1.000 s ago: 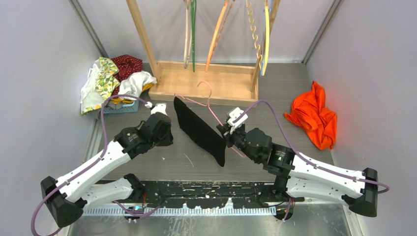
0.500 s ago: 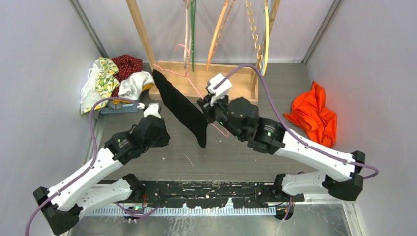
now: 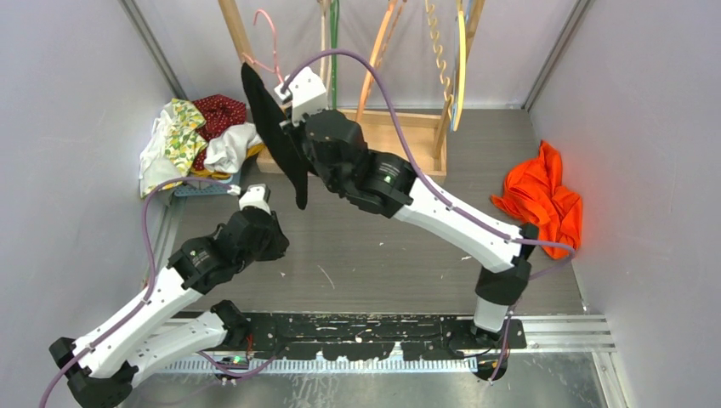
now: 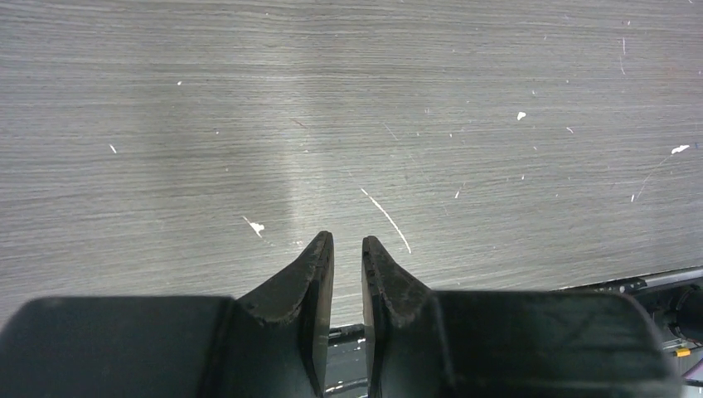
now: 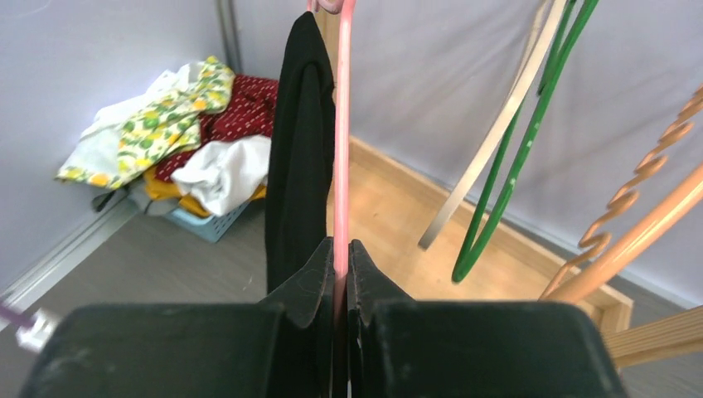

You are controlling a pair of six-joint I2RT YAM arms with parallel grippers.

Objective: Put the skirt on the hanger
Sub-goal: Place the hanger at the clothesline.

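Right gripper (image 5: pixel 336 249): raised at the front left corner of the wooden rack (image 3: pixel 374 140), jaws clamped tight on the wire of a pink hanger (image 5: pixel 341 124), with the black skirt (image 5: pixel 298 149) draped over that hanger and hanging clear of the table (image 4: pixel 249 99). Left gripper (image 4: pixel 346 245): low over bare table in front of the rack, jaws parted by a narrow gap, nothing held. Heap of clothes (image 3: pixel 200 136) left of the rack; orange cloth (image 3: pixel 544 200) to its right.

Your right gripper (image 5: pixel 336 249) now holds the hanger (image 5: pixel 342 124) and skirt (image 3: pixel 274 140) high by the rack's (image 3: pixel 234 34) left post, no longer over mid-table. Your left gripper (image 4: pixel 346 245) sits slightly nearer and further left.
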